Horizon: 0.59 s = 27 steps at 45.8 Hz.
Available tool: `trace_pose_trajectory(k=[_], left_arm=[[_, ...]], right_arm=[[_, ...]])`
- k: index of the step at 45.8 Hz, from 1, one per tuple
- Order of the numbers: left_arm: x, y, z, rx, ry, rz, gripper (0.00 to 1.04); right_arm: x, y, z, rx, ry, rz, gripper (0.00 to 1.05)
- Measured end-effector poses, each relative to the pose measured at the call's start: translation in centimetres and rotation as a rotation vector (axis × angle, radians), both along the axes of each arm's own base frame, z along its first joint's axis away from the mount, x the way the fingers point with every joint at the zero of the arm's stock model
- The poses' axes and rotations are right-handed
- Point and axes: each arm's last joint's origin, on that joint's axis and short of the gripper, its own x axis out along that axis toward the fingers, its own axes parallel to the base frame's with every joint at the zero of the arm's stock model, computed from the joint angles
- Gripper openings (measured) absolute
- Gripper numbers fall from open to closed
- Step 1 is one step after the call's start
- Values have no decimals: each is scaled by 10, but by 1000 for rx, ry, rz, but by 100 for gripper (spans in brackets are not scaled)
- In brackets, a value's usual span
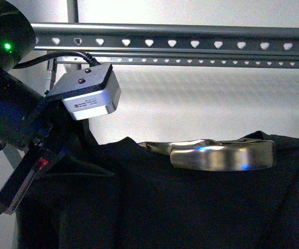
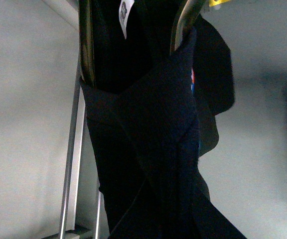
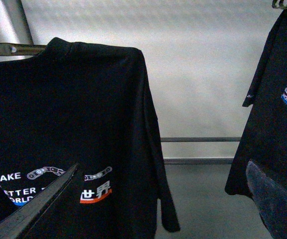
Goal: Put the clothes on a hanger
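The black T-shirt (image 1: 191,207) hangs over a shiny metal hanger (image 1: 222,155) across the lower front view. My left gripper (image 1: 27,181) is at the shirt's left edge, shut on a pulled-out fold of it. In the left wrist view the bunched black cloth (image 2: 148,149) covers the jaws. Above it show the hanger's metal arms (image 2: 86,45) and the white neck label (image 2: 125,12). In the right wrist view the shirt's back (image 3: 83,109) shows its white, blue and orange print (image 3: 96,191). My right gripper (image 3: 158,209) is open and empty, just behind it.
A perforated metal rail (image 1: 191,42) runs across the top of the front view. A second black printed shirt (image 3: 278,114) hangs to one side in the right wrist view. A white wall and grey floor (image 3: 203,199) lie behind.
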Motion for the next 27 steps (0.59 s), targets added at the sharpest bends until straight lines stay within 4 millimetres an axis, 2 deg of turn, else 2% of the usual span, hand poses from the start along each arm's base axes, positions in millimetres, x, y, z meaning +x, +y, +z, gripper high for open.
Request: trace_pose_trajectory(k=[7, 11, 14, 18, 27], left_arm=[[0, 0, 0, 0, 0, 0, 4], [0, 1, 0, 2, 0, 4, 4], [0, 1, 0, 3, 0, 5, 4], [0, 0, 0, 3, 0, 3, 4], [0, 1, 0, 5, 0, 6, 4]], right_arm=[[0, 0, 0, 0, 0, 0, 97], [6, -3, 6, 149, 82, 267, 97], [13, -10, 17, 175, 112, 378, 97], [36, -20, 44, 18, 108, 537, 97], [95, -34, 72, -559, 105, 710, 97]])
